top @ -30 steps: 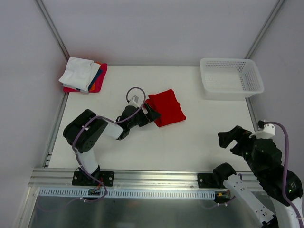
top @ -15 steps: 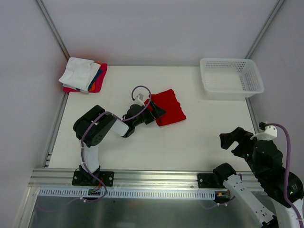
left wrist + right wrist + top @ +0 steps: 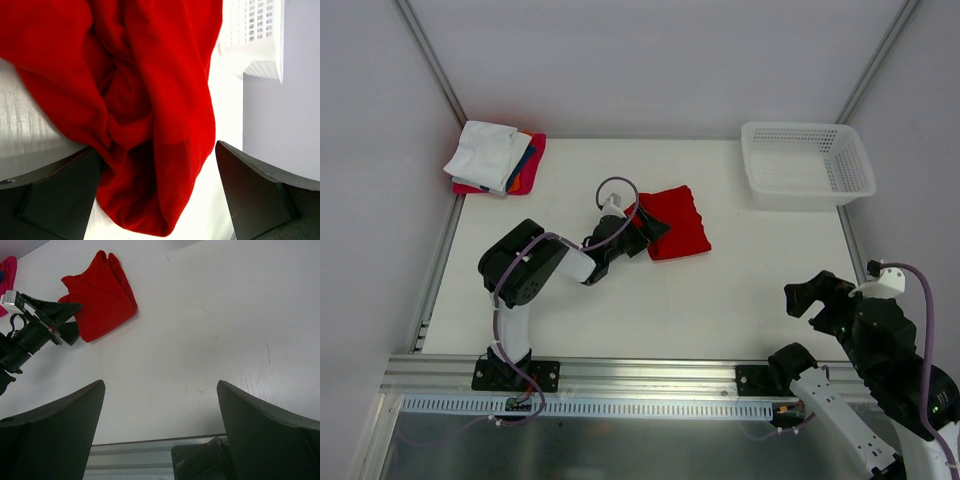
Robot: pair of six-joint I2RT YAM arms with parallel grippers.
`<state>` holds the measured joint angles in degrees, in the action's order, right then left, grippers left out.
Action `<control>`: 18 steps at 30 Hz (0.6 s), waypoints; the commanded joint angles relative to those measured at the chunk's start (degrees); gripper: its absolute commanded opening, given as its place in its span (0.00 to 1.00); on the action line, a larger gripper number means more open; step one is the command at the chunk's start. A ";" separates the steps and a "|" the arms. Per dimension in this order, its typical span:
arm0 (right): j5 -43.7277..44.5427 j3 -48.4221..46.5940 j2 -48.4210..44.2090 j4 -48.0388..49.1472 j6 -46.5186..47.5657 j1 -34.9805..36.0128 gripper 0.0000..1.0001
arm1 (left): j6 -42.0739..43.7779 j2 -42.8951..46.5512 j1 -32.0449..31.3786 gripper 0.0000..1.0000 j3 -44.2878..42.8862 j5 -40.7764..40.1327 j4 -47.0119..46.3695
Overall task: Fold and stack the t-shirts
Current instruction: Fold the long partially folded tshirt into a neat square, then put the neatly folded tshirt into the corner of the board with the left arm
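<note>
A bright red t-shirt [image 3: 678, 222] lies folded and rumpled at mid-table, also in the right wrist view [image 3: 102, 292]. My left gripper [image 3: 648, 230] is at its left edge, open. In the left wrist view the red cloth [image 3: 150, 75] fills the gap between the wide jaws of the left gripper [image 3: 155, 146], and the left finger [image 3: 55, 195] touches it. A stack of folded t-shirts [image 3: 495, 157], white on top with blue, orange and pink-red below, sits at the back left corner. My right gripper [image 3: 817, 297] hovers open at the front right over bare table [image 3: 160, 385].
A white mesh basket [image 3: 807, 165] stands at the back right, with its corner showing in the left wrist view [image 3: 252, 35]. Grey walls and metal frame posts enclose the table. An aluminium rail [image 3: 640, 375] runs along the near edge by the arm bases.
My left gripper has slid right, up to the red t-shirt's left edge, which now sits between its jaws. The right arm has drifted slightly toward the near edge.
</note>
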<state>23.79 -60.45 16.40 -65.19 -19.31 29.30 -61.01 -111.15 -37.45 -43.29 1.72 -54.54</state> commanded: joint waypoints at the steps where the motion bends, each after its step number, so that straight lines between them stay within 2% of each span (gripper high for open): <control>1: 1.69 -2.04 -1.11 -2.05 0.06 0.14 0.99 | -1.38 -3.10 -0.17 0.93 -1.10 -3.73 4.45; 6: 2.48 -3.27 -1.99 -4.24 0.15 0.14 1.00 | -3.06 -4.59 0.27 0.88 -2.24 -4.88 3.66; 9: 3.19 -3.98 -2.78 -5.39 0.06 0.14 1.00 | -3.85 -5.91 0.54 0.76 -3.29 -4.88 3.57; 10: 3.28 -4.24 -3.04 -5.65 0.06 0.23 0.99 | -3.94 -6.18 0.62 0.68 -3.82 -4.71 3.57; 12: 3.54 -4.42 -3.31 -6.26 0.06 0.15 1.00 | -3.94 -6.62 1.06 0.59 -4.78 -4.44 4.01; 13: 3.63 -4.59 -3.31 -6.70 0.15 0.14 0.99 | -3.59 -6.88 1.24 0.48 -5.31 -4.09 4.27; 15: 3.81 -4.59 -3.57 -7.06 0.15 0.23 1.00 | -2.97 -7.67 2.38 0.37 -7.76 -2.34 6.45; 16: 3.89 -4.51 -3.75 -7.14 0.24 0.15 0.99 | -2.36 -8.02 2.91 0.27 -8.73 -1.90 8.03; 17: 3.81 -4.42 -3.83 -7.23 0.24 0.14 0.99 | -2.09 -8.29 3.26 0.06 -9.70 -1.89 9.62; 18: 3.89 -4.33 -3.92 -7.15 0.24 0.23 0.99 | -1.74 -9.07 4.31 0.00 -10.75 -0.15 11.02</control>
<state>26.46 -63.68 13.13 -70.81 -19.31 29.28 -64.84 -118.52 -35.40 -50.96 0.10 -50.17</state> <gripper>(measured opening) 0.993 0.078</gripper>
